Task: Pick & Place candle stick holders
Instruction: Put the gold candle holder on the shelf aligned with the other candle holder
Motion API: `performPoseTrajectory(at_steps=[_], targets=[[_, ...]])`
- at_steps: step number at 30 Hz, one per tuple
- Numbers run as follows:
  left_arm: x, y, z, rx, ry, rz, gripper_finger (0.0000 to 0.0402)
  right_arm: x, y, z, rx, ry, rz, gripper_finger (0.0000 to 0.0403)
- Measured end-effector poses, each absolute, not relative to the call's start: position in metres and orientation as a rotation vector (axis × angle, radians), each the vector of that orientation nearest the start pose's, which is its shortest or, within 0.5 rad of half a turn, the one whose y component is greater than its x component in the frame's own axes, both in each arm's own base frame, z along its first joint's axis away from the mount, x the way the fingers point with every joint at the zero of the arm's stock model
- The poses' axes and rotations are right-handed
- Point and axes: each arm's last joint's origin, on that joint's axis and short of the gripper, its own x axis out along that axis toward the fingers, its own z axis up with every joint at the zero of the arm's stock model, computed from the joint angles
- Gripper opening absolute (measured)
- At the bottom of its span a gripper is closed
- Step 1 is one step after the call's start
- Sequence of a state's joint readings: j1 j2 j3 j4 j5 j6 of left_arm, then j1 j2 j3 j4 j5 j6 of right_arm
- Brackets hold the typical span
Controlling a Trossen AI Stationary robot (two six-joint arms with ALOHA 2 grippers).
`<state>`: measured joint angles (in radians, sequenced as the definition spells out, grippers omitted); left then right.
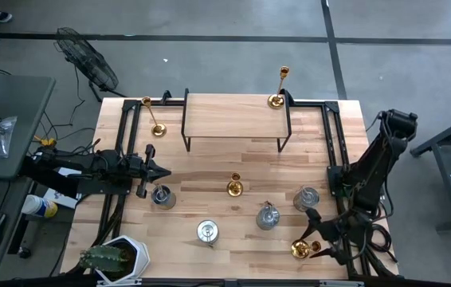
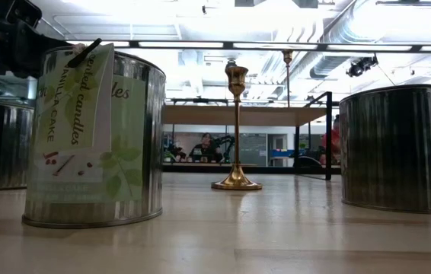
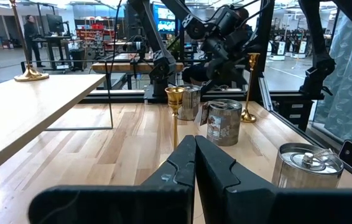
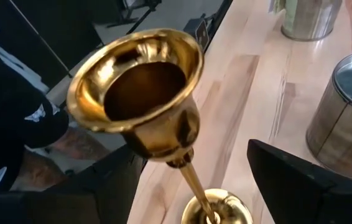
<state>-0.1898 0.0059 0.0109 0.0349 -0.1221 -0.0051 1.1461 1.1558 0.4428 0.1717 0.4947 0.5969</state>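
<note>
At the table's near right corner, high view: the right gripper [image 1: 315,241], fingers spread, straddles a gold candlestick [image 1: 300,249] without yet clamping it; silver tins [image 1: 306,198] and [image 1: 268,217] stand near, another candlestick [image 1: 234,187] sits mid-table, two more at the wire shelf [image 1: 236,116]; the left gripper [image 1: 155,171] waits, fingers together, beside a tin [image 1: 162,196].
Low view: a labelled tin [image 2: 94,137] and a plain tin [image 2: 398,148] flank the central candlestick [image 2: 236,129]; the left gripper shows at the top left.
Left wrist view: closed fingers [image 3: 194,168] point at that candlestick [image 3: 175,115].
Right wrist view: the cup [image 4: 135,87] tops a thin stem [image 4: 194,183] between the open fingers [image 4: 306,180]; probably light, rigid, slick and top-heavy, best taken at the stem; the tin [image 4: 347,118] alongside crowds the lift.
</note>
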Motion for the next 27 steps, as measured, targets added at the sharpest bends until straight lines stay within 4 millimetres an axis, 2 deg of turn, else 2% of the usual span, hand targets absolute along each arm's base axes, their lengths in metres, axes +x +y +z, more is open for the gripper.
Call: performPoseTrajectory(at_steps=[15, 27], targets=[[0.096, -0.0147, 0.1702, -0.011, -0.04, -0.064, 0.0, 0.1025, 0.1935, 0.1813, 0.165, 0.544, 0.492, 0.017], [0.0961, -0.0148, 0.1701, -0.011, -0.039, -0.065, 0.0, 0.1025, 0.1936, 0.1813, 0.164, 0.546, 0.494, 0.0114]])
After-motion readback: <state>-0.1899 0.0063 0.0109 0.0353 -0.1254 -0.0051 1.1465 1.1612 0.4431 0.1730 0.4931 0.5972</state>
